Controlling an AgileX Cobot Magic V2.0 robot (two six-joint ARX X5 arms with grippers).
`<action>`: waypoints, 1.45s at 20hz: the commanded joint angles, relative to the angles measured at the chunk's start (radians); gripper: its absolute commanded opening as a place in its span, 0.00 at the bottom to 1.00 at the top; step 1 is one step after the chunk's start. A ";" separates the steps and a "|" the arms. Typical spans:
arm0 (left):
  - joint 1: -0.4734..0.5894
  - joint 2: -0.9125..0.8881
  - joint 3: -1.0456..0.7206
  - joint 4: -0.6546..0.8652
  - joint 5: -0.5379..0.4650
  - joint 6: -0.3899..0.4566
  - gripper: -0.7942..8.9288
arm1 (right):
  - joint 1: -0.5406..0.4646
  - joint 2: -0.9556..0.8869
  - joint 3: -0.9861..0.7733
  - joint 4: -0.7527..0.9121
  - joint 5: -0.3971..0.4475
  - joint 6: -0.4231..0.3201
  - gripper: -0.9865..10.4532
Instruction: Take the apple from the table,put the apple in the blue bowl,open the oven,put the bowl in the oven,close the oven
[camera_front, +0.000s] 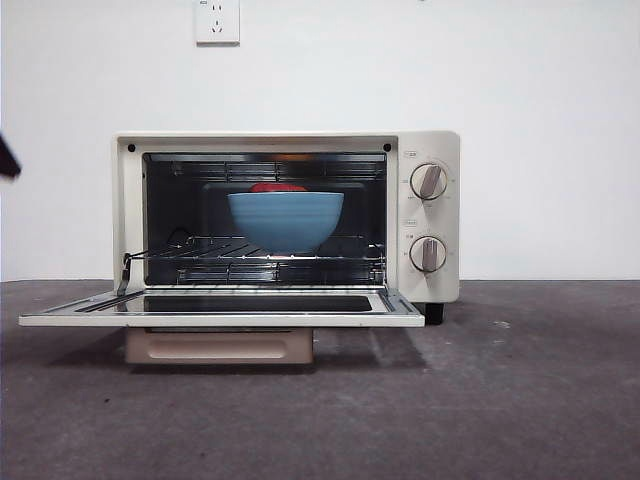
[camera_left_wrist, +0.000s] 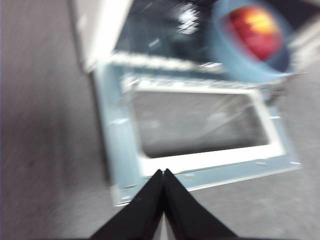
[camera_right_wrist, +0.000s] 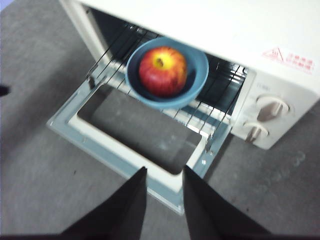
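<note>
The cream-white oven (camera_front: 430, 145) stands with its door (camera_front: 220, 318) folded down flat. On the wire rack (camera_front: 300, 260) inside sits the blue bowl (camera_front: 285, 220) with the dark red apple (camera_front: 278, 187) showing over its rim. From above, the apple (camera_right_wrist: 162, 70) fills the bowl (camera_right_wrist: 200, 75) at the rack's front. My right gripper (camera_right_wrist: 164, 170) hangs nearly closed and empty above the door's front edge (camera_right_wrist: 65, 122). My left gripper (camera_left_wrist: 163, 172) is shut on nothing, high over the door frame (camera_left_wrist: 210, 162), in a blurred view of the bowl (camera_left_wrist: 222, 55) and apple (camera_left_wrist: 255, 32).
Two round knobs (camera_front: 428, 182) sit on the oven's right panel. A beige bar handle (camera_front: 218, 346) hangs under the open door. A black arm tip (camera_front: 8, 158) shows at the left edge. Dark grey table (camera_front: 500, 400) spreads in front; a wall socket (camera_front: 217, 20) is above.
</note>
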 joint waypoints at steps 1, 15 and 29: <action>0.021 0.092 0.004 0.064 0.005 -0.003 0.09 | 0.021 -0.064 -0.074 0.003 0.000 -0.030 0.19; 0.026 0.576 0.005 0.401 0.000 -0.011 0.09 | 0.021 -0.545 -0.482 0.043 0.001 0.032 0.19; 0.024 0.622 0.005 0.414 0.237 -0.040 0.09 | 0.021 -0.578 -0.482 0.041 0.009 0.058 0.19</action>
